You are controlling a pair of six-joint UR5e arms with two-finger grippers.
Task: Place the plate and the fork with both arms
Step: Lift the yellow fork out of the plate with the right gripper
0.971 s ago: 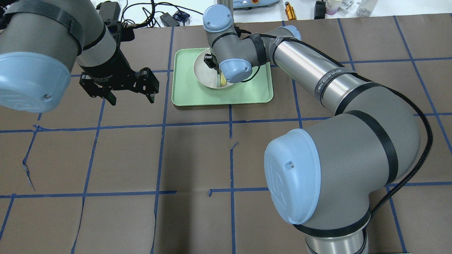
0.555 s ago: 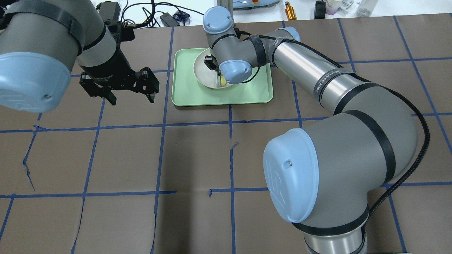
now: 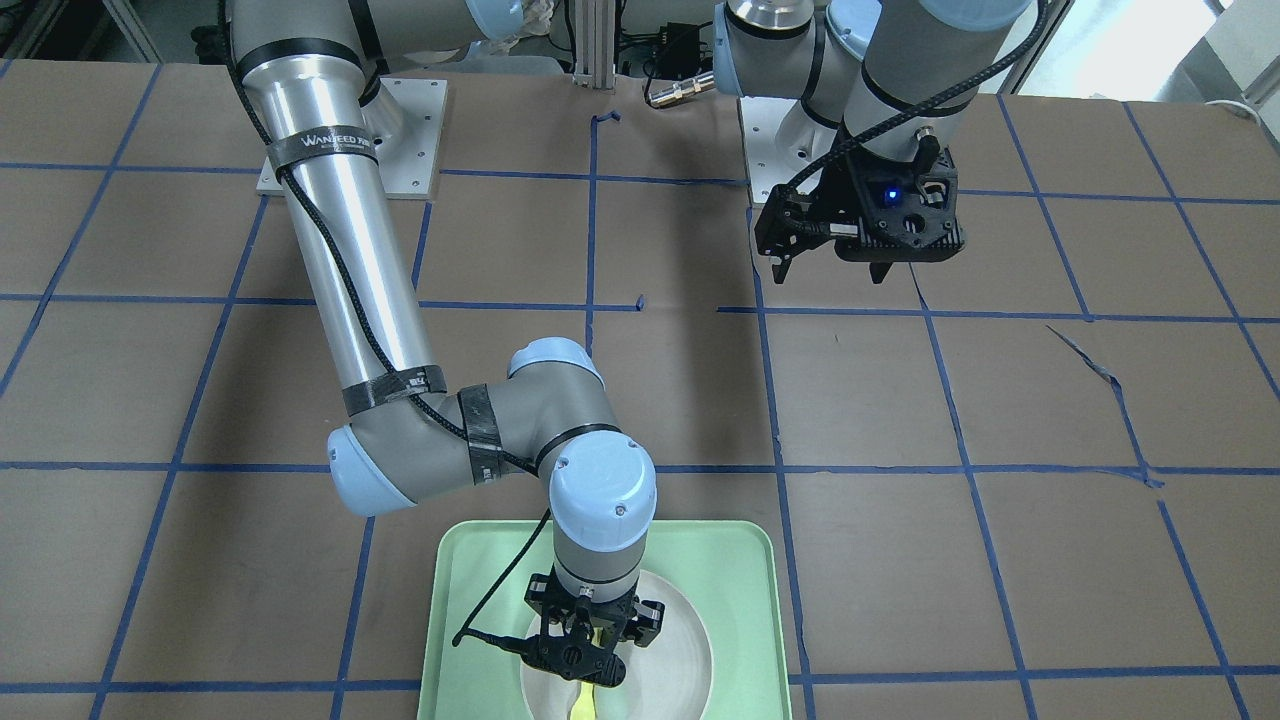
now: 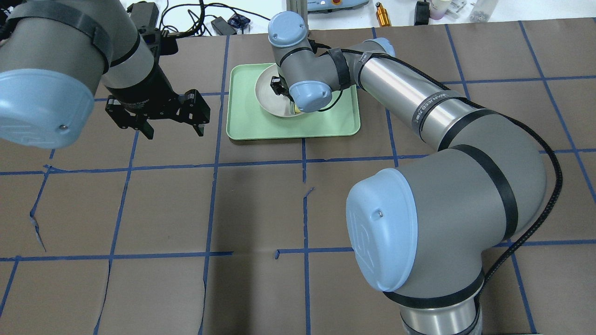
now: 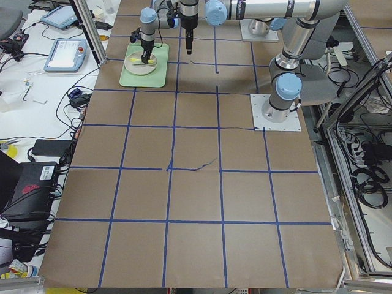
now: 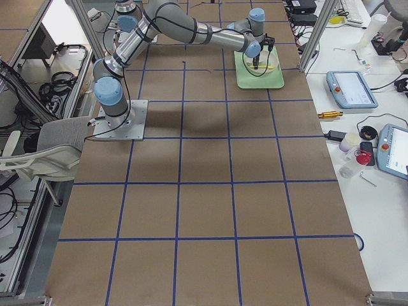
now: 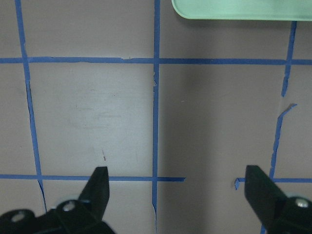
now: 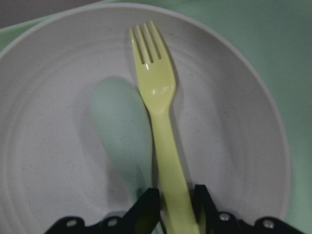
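Observation:
The off-white plate point(image 8: 48, 122) sits on the mint-green tray point(image 4: 326, 121) at the far middle of the table. The yellow fork point(image 8: 158, 97) lies in the plate, tines pointing away from the wrist, beside a pale grey-green spoon point(image 8: 122, 126). My right gripper point(image 8: 176, 209) points down into the plate with its fingers closing on both sides of the fork's handle. In the front-facing view the fork point(image 3: 585, 705) sticks out below that gripper point(image 3: 590, 650). My left gripper point(image 4: 174, 132) is open and empty above the table, left of the tray.
The table is brown paper with a blue tape grid. The tray's near edge point(image 7: 234, 9) shows at the top of the left wrist view. Cables, a gold cylinder point(image 4: 383, 15) and small containers lie beyond the table's far edge.
My right wrist has lowered slightly over the plate, and less of the fork shows below it. The left arm has not moved.

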